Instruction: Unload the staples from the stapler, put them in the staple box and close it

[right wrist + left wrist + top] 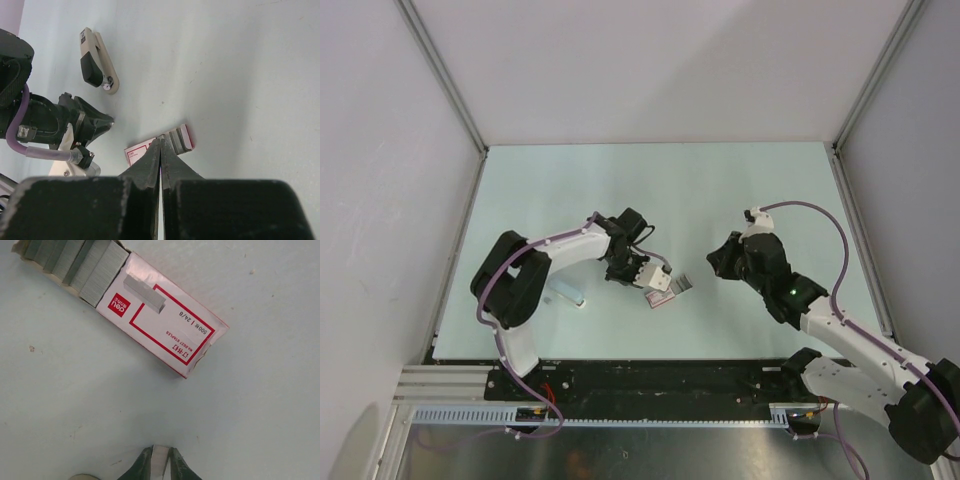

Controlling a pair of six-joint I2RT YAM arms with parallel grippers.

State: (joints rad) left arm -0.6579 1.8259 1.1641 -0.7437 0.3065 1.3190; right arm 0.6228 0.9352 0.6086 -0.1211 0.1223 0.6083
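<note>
The pink-and-white block is a box of staples [175,335], its tray pulled out with several grey staple strips [80,260]; one loose strip [144,292] lies on the box. The box also shows in the top view [658,296]. The stapler [97,60] [566,293] is a beige-and-black hinged tool lying apart on the table, beside my left arm. My left gripper [161,452] is closing on a short grey strip of staples [160,464], just above the table beside the box. My right gripper [160,142] is shut and empty, hovering to the right of the box [712,264].
The pale green table [720,190] is walled by white panels at the back and both sides. My left arm's elbow [510,280] stands next to the stapler. The black base rail [650,378] runs along the near edge.
</note>
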